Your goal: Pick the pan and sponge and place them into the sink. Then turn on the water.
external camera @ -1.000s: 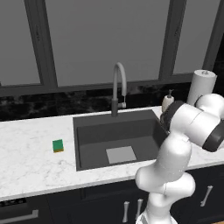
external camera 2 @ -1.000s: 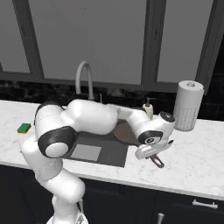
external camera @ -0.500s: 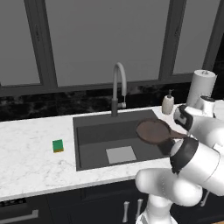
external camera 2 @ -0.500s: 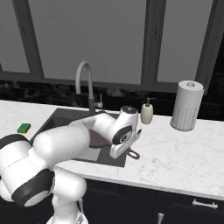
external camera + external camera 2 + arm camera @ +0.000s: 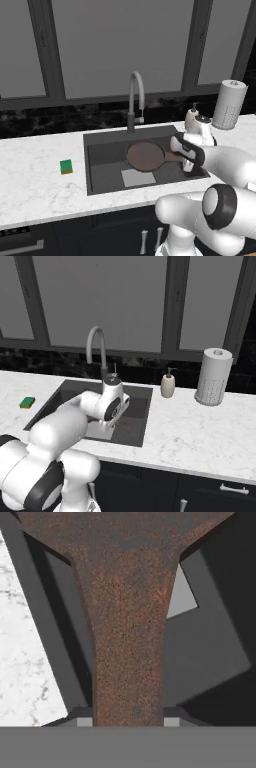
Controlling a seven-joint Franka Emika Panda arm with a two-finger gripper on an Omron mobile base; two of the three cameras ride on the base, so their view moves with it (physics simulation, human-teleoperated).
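One pan [image 5: 145,155] in the air over the sink [image 5: 100,176], roughly level, dish toward the faucet [image 5: 135,98] side and handle [image 5: 172,157] running right into the gripper [image 5: 186,159]. Jaws are clamped on the handle: hand view has the rusty-brown handle [image 5: 129,662] coming straight up from between the finger tips, flaring into the dish at the top. Under it in that view: dark basin walls, the light grey patch [image 5: 181,597], and a strip of marble counter [image 5: 22,662] on the left. In the left base view the pan sits above the patch [image 5: 138,177], partly overlapping its far edge; cannot tell whether it touches the basin floor. Right base view: wrist [image 5: 110,404] is over the basin's middle and hides most of the pan.

Sponge [image 5: 66,166] is on the counter left of the sink, well apart from the pan, just outside the rim; also seen at [image 5: 27,402].

Soap bottle [image 5: 168,385] and paper towel roll [image 5: 213,376] stand on the counter right of the sink, by the back wall.
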